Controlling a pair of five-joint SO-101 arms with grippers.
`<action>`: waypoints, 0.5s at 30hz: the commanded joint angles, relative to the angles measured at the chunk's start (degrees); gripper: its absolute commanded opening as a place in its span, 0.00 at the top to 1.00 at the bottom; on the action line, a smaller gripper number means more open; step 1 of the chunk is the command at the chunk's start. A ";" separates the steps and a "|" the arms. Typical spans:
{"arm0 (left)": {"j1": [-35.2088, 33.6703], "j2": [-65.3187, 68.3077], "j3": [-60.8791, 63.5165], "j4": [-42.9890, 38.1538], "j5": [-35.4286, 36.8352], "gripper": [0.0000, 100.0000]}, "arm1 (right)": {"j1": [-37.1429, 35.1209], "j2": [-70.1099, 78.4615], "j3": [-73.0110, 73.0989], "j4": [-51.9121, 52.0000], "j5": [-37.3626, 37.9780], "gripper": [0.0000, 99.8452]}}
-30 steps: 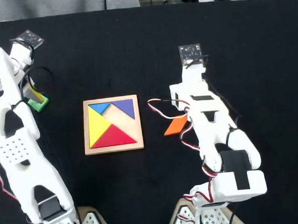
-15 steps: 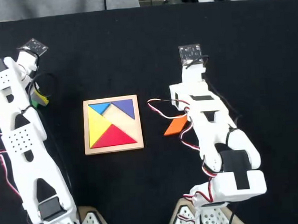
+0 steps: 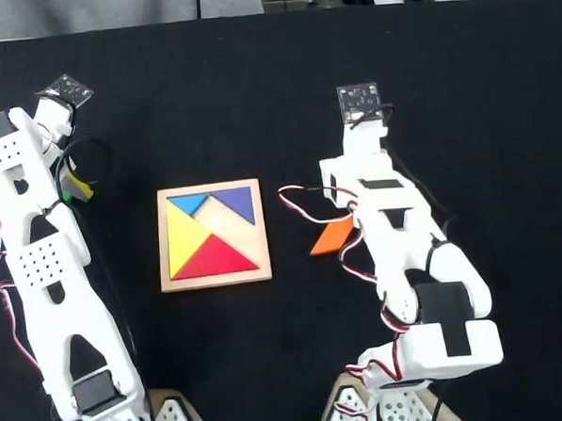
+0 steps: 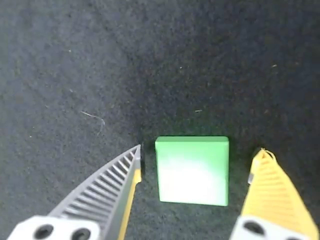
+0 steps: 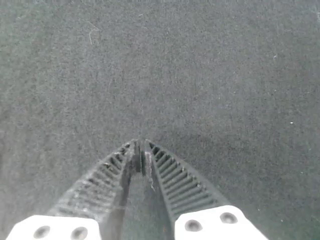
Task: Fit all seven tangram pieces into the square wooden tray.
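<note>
Left of tray (image 3: 214, 283), left claw (image 4: 200, 149) open astride green square (image 4: 192, 171), orange piece (image 3: 331, 235) outside, right claw (image 5: 141, 145) closed empty

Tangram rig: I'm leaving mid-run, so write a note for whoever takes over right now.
Left end effector: open, straddling the green square on the cloth, not gripping.
Right end effector: shut over bare cloth.
Done: four pieces lie in the tray.
To do: place the green square and the orange piece, which lies on the cloth right of the tray, and fill the remaining gaps.
</note>
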 commanded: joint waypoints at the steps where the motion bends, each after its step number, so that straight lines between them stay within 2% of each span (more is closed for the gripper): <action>1: 0.22 0.70 1.63 1.85 -0.35 0.66 | 0.44 -0.40 -3.82 -1.05 0.53 0.98; 8: -0.04 1.14 5.85 2.11 0.00 0.67 | 0.44 -0.40 -3.82 -1.05 0.53 0.98; 15: -0.04 0.97 5.32 6.33 -0.44 0.80 | 0.44 -0.40 -3.82 -1.05 0.53 0.98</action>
